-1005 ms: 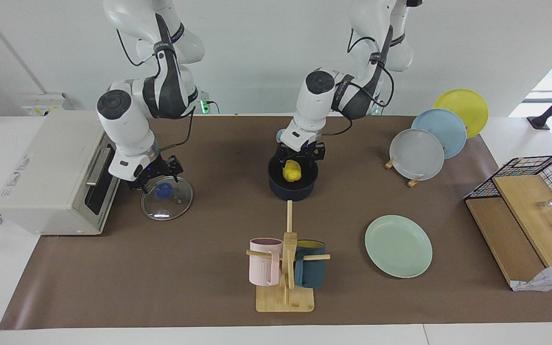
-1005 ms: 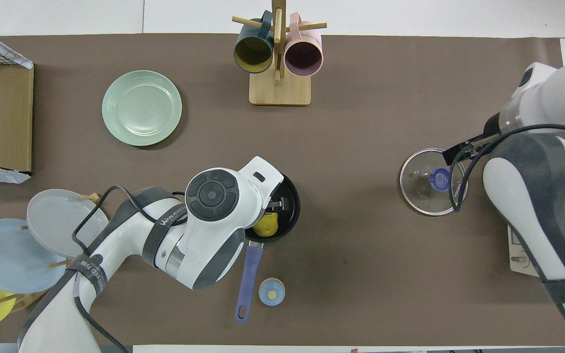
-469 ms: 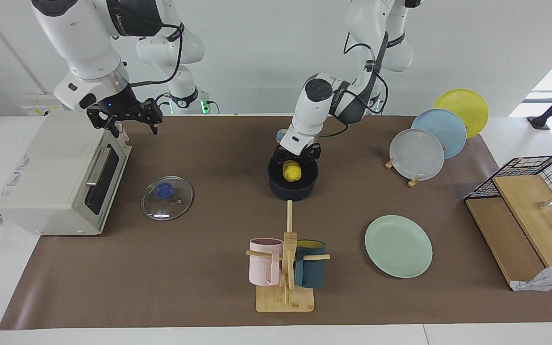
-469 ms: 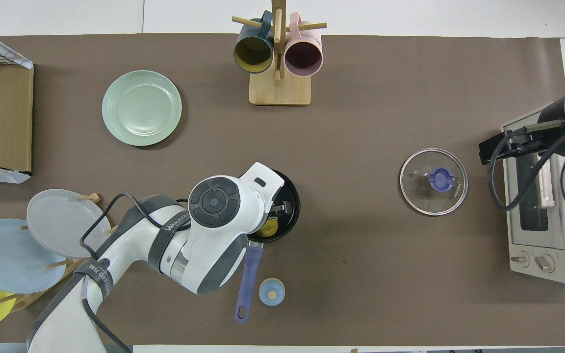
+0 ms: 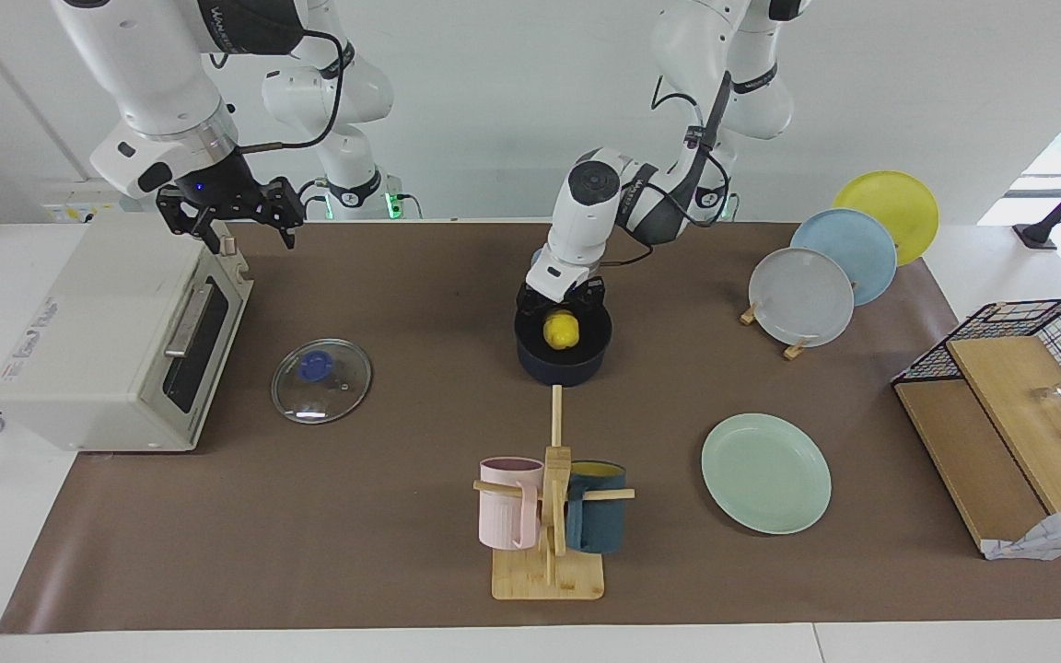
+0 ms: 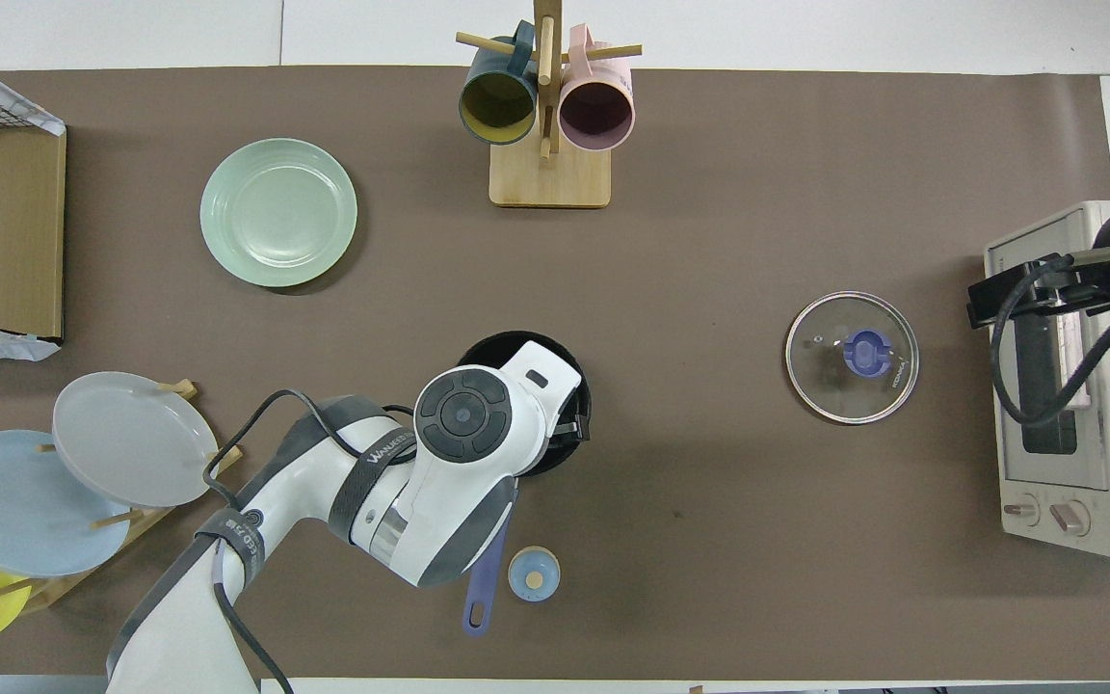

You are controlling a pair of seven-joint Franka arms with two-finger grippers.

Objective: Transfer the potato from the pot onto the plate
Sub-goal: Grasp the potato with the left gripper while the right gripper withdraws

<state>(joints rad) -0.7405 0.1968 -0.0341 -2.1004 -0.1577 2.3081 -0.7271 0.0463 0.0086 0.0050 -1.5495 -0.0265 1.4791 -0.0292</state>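
The yellow potato point(image 5: 561, 329) lies in the dark navy pot point(image 5: 560, 368) in the middle of the table. The pot's blue handle point(image 6: 483, 598) points toward the robots. My left gripper point(image 5: 562, 306) is down at the pot's mouth, right on top of the potato. In the overhead view my left hand covers the potato and most of the pot point(image 6: 492, 345). The mint-green plate point(image 5: 765, 472) point(image 6: 278, 212) lies bare, farther from the robots, toward the left arm's end. My right gripper point(image 5: 250, 238) point(image 6: 984, 294) is open and empty, raised over the toaster oven.
A glass lid point(image 5: 320, 380) lies beside the toaster oven point(image 5: 107, 331). A mug rack point(image 5: 551, 497) stands farther out than the pot. A rack of grey, blue and yellow plates point(image 5: 802, 295) and a wire basket point(image 5: 1028, 368) are toward the left arm's end. A small blue disc point(image 6: 533, 573) lies by the pot handle.
My right gripper has left the glass lid, risen and moved over the toaster oven. My left gripper has shifted over the pot onto the potato and now hides it from above.
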